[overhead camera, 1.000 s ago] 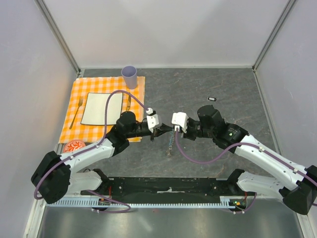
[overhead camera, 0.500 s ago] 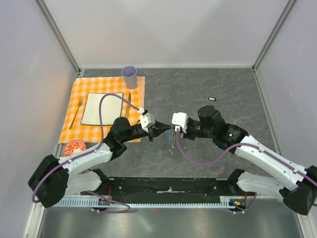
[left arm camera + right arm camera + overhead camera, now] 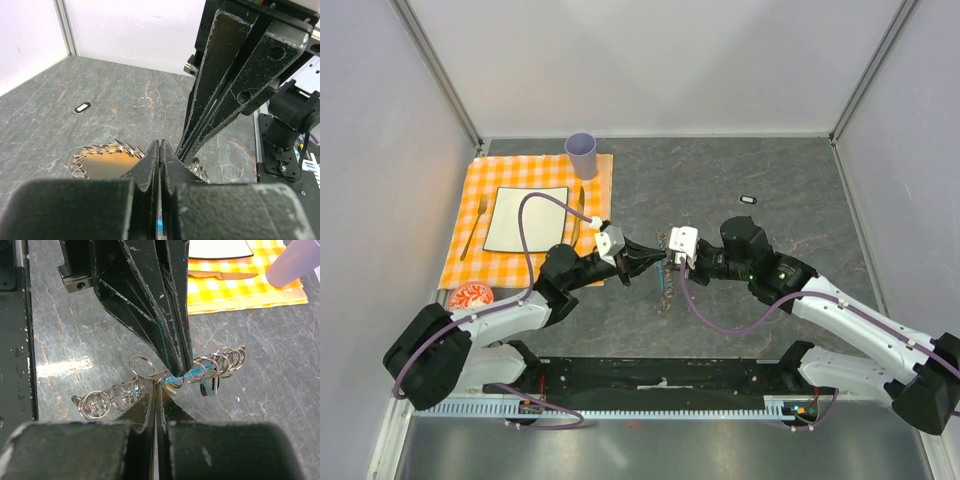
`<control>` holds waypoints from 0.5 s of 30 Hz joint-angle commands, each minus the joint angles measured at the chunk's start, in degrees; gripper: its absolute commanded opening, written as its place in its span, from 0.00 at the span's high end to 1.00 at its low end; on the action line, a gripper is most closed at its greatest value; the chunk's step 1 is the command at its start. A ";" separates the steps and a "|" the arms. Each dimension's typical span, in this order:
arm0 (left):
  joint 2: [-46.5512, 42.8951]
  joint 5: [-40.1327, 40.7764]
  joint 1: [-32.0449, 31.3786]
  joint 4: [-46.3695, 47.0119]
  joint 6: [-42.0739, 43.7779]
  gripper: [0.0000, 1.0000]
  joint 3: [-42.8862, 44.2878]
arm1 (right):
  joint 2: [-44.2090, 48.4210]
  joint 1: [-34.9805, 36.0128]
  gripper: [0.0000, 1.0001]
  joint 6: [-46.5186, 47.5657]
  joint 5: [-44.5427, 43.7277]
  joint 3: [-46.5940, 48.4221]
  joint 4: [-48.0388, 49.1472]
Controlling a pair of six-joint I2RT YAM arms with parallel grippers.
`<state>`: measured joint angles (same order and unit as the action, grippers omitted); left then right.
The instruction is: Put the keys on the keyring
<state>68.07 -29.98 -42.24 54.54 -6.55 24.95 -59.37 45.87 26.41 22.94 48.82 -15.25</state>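
keyring [image 3: 220, 361] — grey wire coils, blue curve | left pincer [image 3: 159, 146], right pincer [image 3: 156, 386] — both clamping it

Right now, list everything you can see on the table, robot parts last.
keyring: one, grey chain with blue section, in the middle
key: one, black with white centre, loose at far right
placemat: one, orange check, far left
plate: one, white, on placemat
fork: one, tan, left of plate
knife: one, tan, right of plate
cup: one, lilac, placemat's far edge
disc: one, red patterned, by placemat's near corner
left fingers: two, black, shut on keyring
right fingers: two, black, shut on keyring
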 commanded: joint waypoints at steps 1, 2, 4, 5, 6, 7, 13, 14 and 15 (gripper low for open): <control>0.74 3.44 0.05 14.35 -3.56 0.98 -0.16 | 1.63 0.36 1.00 -7.24 5.01 -3.20 7.59; 1.01 3.43 0.05 15.58 -3.82 0.98 -0.43 | 1.98 0.36 1.00 -7.95 4.75 -3.90 8.82; 0.83 3.52 0.05 15.86 -3.56 0.98 -0.95 | 3.12 0.36 0.93 -9.62 1.94 -4.08 8.92; 0.57 3.61 0.14 15.77 -2.78 0.98 -1.13 | 3.56 0.28 0.91 -9.89 1.06 -4.17 8.40; 0.13 3.87 0.05 15.25 -2.42 0.98 -1.39 | 4.52 0.28 0.89 -10.41 0.01 -4.17 8.30; -0.13 4.05 0.05 14.72 -1.98 0.98 -1.48 | 5.05 0.10 0.87 -11.81 -1.91 -4.26 8.13; -2.06 3.96 0.05 14.53 0.04 0.98 -3.15 | 8.66 -3.32 0.63 -18.84 -4.92 -4.34 8.30; -2.42 3.96 0.05 14.89 0.39 0.98 -3.41 | 9.01 -4.81 0.61 -19.64 -4.57 -4.52 8.65; -2.59 3.79 0.05 15.15 0.48 0.98 -4.03 | 9.54 -5.78 0.61 -20.95 -4.13 -4.78 9.26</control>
<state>67.92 -28.03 -42.19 62.83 -8.29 22.06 -51.77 43.20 12.05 19.59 44.62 -9.15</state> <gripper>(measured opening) 0.023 0.375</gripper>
